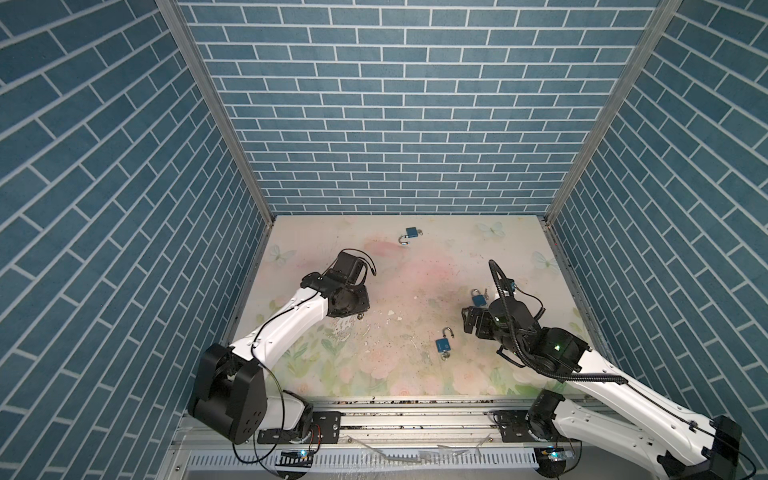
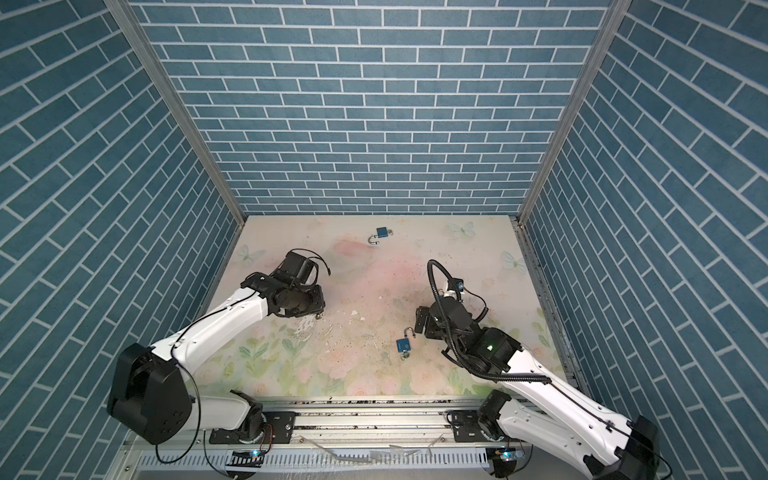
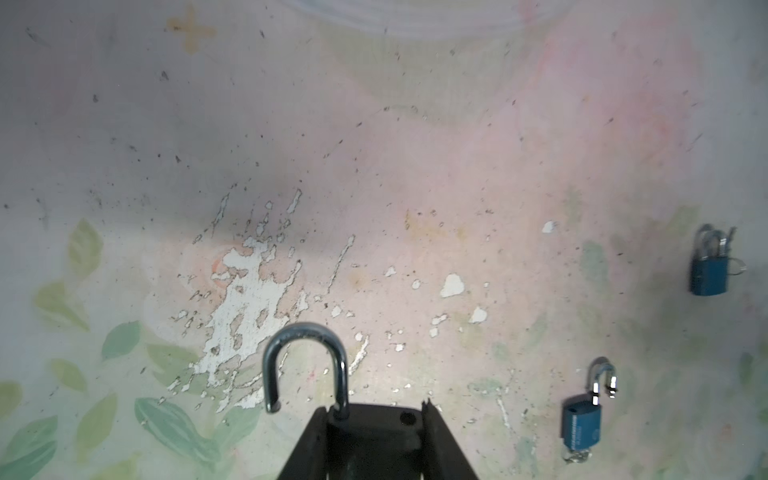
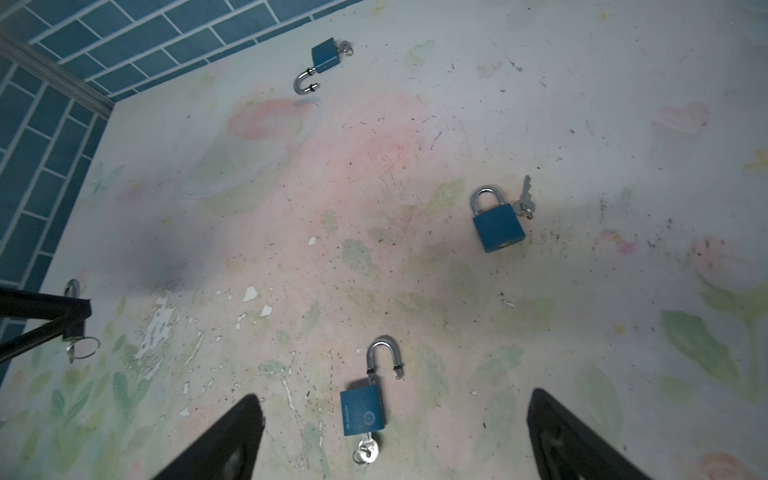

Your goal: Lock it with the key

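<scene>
Nearest lens: left hand (image 3: 374,419), clenched on the body of the held padlock (image 3: 342,374); body hidden inside the grip.
Open part: shackle (image 3: 305,331) sprung, free end clear of the body, poking out past the grip.
Front end of the lock: key (image 4: 71,352) hanging with its ring, seen in the right wrist view; seated in the keyway, at a guess.
Position: lifted off the bench (image 1: 415,270), left side, in front of the left arm.
Long axis: roughly level, shackle toward the far wall, key toward the front; judged, not certain.
Other arm: right hand (image 4: 395,397) released, fingers (image 4: 232,436) spread wide, nothing between them; hovering over the open padlock (image 4: 363,409) lying flat, second key (image 4: 365,451) at its base.
Bearing: held padlock well to the left of the right hand, across the bare middle of the bench; left arm already on it, right arm the far one.
Next move, likely: shackle pressed home, key turned; calls for the right hand brought across.
Others: shut padlock (image 1: 478,298) with keys, just beside the right hand; far padlock (image 2: 383,233) open, near the bench's far edge.
</scene>
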Tool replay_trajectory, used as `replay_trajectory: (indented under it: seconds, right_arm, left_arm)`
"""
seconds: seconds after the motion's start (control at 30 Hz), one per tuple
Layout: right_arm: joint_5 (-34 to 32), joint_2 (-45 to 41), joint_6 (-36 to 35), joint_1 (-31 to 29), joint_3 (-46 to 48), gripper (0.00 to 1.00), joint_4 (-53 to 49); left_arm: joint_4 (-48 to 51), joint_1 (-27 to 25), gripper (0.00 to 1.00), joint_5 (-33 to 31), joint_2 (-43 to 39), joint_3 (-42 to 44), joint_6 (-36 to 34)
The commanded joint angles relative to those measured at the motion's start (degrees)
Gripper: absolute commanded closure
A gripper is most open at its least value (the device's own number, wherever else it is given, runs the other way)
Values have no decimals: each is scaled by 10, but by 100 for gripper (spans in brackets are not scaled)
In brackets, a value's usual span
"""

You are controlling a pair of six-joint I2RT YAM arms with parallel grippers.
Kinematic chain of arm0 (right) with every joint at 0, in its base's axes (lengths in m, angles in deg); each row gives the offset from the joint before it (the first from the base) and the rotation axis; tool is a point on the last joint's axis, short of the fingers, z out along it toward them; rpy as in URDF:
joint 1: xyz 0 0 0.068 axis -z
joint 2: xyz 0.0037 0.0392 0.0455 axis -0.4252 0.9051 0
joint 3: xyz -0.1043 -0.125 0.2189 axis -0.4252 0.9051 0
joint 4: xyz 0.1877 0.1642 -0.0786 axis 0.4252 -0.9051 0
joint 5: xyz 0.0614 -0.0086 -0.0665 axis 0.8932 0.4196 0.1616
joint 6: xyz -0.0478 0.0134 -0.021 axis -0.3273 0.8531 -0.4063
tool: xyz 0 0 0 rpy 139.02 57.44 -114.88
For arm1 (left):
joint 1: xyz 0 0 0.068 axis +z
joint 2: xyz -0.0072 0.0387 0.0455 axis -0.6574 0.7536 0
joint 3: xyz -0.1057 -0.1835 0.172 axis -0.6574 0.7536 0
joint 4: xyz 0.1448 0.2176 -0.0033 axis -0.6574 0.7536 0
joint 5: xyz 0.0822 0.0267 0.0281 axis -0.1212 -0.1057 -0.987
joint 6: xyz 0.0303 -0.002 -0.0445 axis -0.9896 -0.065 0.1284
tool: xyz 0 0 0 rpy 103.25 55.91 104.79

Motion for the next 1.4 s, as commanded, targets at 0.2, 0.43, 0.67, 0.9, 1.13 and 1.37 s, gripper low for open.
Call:
replay_trajectory:
  seconds: [0.2, 0.43, 0.67, 0.9, 1.13, 1.37]
  right_arm:
    - [118, 141, -45, -24, 1, 4, 276]
    - [55, 225, -74, -85, -4, 14, 431]
    - [38, 275, -104, -123, -7, 23, 560]
    - [49, 301, -134, -132, -33, 36, 600]
    - [69, 351, -139, -132, -75, 39, 619]
    - [90, 392, -143, -132, -119, 44, 617]
  left_arm:
    - [-37, 2, 67, 61, -27, -25, 128]
    - [-60, 2, 67, 81, -18, -64, 177]
    - [-62, 1, 68, 85, -20, -96, 216]
    - [-101, 0, 69, 76, -47, -68, 286]
    - [-111, -5, 69, 78, -64, -55, 304]
    - [-121, -7, 69, 78, -75, -38, 317]
